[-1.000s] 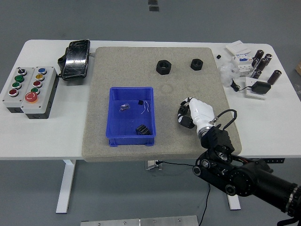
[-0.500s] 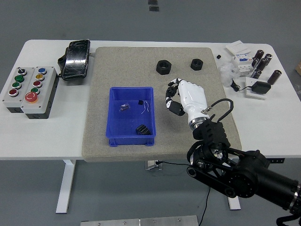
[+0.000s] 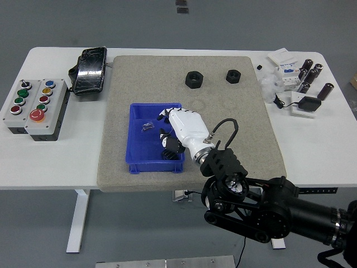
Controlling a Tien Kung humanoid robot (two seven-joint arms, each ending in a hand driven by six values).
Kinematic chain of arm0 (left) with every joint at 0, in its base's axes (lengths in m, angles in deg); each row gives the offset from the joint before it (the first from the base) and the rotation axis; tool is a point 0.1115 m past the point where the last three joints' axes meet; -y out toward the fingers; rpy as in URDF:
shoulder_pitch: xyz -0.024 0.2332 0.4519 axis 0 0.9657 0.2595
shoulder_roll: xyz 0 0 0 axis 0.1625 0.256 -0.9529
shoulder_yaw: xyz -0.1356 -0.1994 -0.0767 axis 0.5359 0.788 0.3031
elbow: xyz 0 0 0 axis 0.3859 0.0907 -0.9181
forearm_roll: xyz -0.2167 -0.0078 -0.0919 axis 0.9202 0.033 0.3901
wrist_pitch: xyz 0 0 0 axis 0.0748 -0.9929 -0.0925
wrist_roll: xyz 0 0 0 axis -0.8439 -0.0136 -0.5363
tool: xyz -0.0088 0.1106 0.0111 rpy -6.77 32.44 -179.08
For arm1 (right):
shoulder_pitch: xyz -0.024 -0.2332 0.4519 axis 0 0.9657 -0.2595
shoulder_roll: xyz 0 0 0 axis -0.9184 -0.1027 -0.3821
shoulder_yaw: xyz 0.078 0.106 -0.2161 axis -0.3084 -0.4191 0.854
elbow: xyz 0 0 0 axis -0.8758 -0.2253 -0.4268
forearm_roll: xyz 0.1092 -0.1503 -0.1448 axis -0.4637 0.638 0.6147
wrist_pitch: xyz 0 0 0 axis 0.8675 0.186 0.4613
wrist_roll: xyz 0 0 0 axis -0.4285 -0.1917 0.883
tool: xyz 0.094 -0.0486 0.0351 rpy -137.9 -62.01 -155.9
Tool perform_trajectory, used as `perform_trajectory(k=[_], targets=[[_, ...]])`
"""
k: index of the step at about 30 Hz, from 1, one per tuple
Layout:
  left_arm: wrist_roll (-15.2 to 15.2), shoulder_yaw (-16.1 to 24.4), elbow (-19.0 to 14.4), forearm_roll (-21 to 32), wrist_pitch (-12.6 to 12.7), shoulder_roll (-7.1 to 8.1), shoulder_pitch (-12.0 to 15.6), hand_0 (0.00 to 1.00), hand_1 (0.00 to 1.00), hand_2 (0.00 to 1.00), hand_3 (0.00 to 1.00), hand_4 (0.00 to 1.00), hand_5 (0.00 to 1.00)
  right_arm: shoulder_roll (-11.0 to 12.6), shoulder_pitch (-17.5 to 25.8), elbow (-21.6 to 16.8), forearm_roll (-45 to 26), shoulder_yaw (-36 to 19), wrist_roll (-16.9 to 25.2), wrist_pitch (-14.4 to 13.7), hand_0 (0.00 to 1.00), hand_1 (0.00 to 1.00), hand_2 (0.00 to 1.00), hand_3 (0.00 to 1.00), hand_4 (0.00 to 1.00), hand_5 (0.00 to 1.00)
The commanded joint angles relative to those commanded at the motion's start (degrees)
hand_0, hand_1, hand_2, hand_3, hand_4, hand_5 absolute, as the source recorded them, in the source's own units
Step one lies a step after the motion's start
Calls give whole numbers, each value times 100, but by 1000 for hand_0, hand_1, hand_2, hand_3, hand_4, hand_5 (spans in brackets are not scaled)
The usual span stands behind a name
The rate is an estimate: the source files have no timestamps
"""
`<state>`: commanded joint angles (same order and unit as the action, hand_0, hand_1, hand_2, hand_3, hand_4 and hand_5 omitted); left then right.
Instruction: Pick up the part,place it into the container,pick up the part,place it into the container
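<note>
A blue bin (image 3: 134, 137) stands on the grey mat (image 3: 145, 84), left of centre. My right hand (image 3: 169, 140), white-backed on a black arm, hovers over the bin's right half. Whether it holds anything is hidden beneath it. A black toothed part (image 3: 167, 154) lies in the bin's near right corner, partly covered by the hand. A small clear piece (image 3: 147, 126) also lies inside. Two black hex nuts (image 3: 194, 79) (image 3: 233, 76) rest on the mat's far side. My left arm is out of view.
A grey button box (image 3: 34, 107) sits at the table's left and a black pouch (image 3: 89, 68) behind it. At the far right are dark cylinders (image 3: 312, 72), white boxes (image 3: 281, 58) and a black adapter (image 3: 309, 104) with cable.
My right hand has swept left and forward, from the mat's right side to over the blue bin. The two nuts have not moved.
</note>
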<state>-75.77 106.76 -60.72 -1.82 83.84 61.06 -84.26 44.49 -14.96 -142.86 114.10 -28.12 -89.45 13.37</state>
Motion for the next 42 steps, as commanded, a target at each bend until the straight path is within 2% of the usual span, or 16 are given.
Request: perform_trajectory(k=[5, 6, 11, 12, 14, 17, 18, 22, 28, 32, 35, 42], targets=[[9, 10, 0, -13, -5, 1, 3, 630, 552, 530, 605, 657, 381, 14, 51, -8, 79, -105, 19, -85, 798, 852, 847, 772, 524, 189], [5, 7, 0, -9, -4, 1, 1, 631, 552, 530, 605, 658, 383, 27, 85, -20, 85, -185, 54, -175, 739, 798, 799, 740, 552, 208], [-10, -7, 0, 7, -4, -8, 4, 631, 552, 530, 605, 658, 383, 158, 477, -146, -298, -803, 561, -817, 739, 798, 799, 740, 552, 208], [-11, -7, 0, 9, -4, -10, 8, 629, 552, 530, 605, 658, 382, 186, 572, -173, -401, -936, 673, -937, 690, 761, 765, 715, 561, 210], [-9, -3, 0, 11, -4, -17, 24, 629, 552, 530, 605, 658, 382, 262, 809, -250, -661, -1274, 957, -1205, 690, 761, 765, 715, 561, 210], [-5, -6, 0, 35, 0, -27, 55, 629, 552, 530, 605, 658, 382, 393, 1180, -371, -1075, -1809, 1414, -1210, 690, 761, 765, 715, 561, 210], [-1, -2, 0, 36, 1, -27, 64, 630, 552, 530, 605, 658, 382, 442, 1336, -411, -1241, -2045, 1613, -1210, 653, 719, 737, 696, 570, 204], [16, 59, 0, -18, 3, -17, 76, 630, 552, 530, 605, 658, 382, 534, 1792, -467, -1639, -2708, 2167, -1210, 653, 719, 737, 696, 570, 204], [-10, 53, 0, -11, 1, 9, 48, 630, 552, 531, 606, 658, 377, 592, 2486, -608, -2112, -3727, 2944, -1210, 661, 716, 736, 696, 580, 207], [-13, 48, 0, 0, -7, 35, 59, 630, 552, 530, 606, 658, 376, 600, 2971, -517, -2738, -4389, 3562, -1210, 649, 708, 730, 693, 592, 206], [-4, 68, 0, -33, -16, 58, 74, 630, 552, 530, 606, 658, 376, 601, 3168, -439, -3215, -4815, 4005, -1210, 649, 708, 730, 693, 592, 206], [-48, -4, 0, 9, -22, 153, 16, 629, 552, 531, 607, 657, 374, 617, 3269, -377, -4234, -5692, 4935, -1210, 649, 703, 727, 690, 603, 212]])
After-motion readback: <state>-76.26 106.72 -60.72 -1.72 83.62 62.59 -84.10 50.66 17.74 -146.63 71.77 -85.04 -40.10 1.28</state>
